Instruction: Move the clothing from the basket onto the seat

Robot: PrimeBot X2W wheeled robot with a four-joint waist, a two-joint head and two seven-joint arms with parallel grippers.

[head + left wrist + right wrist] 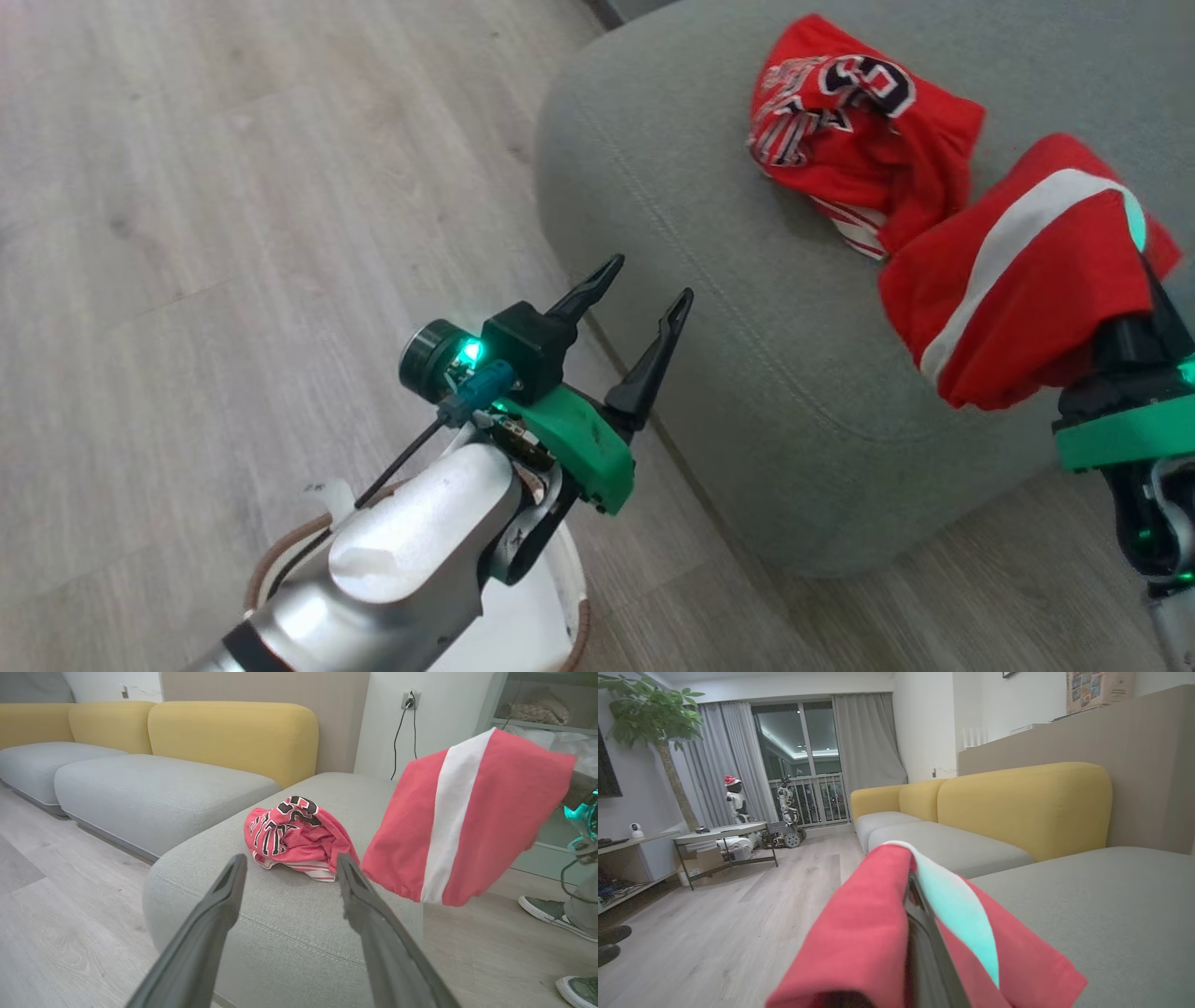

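Nearest the head camera, at 6 o'clock, was the left arm's pale forearm [420, 551], and under it the basket [271, 560] stood on the wood floor [233, 233]. The forearm covered most of the basket, so it could not be told whether any clothing lay in it. The left end effector [652, 278] hung empty above the floor just beside the seat's near corner. Its two dark fingers were spread wide and pointed toward 1 o'clock.

On the seat [700, 233], toward 1 o'clock, lay the red jersey [840, 131], crumpled, with its black-and-white numerals uppermost. In the left wrist view it sat at 12 o'clock, just past the open fingertips and apart from them.

At 3 o'clock the right end effector [915, 905] had its fingers closed together. The red striped garment [1018, 271] was draped over them, falling to both sides. That garment hung above the seat's near edge, just beside the jersey, and whether its hem touched the cushion could not be told.

The step in hand looked like the delivery of the second garment, with one piece already set down. The next move probably called for the right arm to carry its load further over the cushion, lower it and part its fingers. The thin cloth might cling to the fingers, so a clean lift away would be needed.
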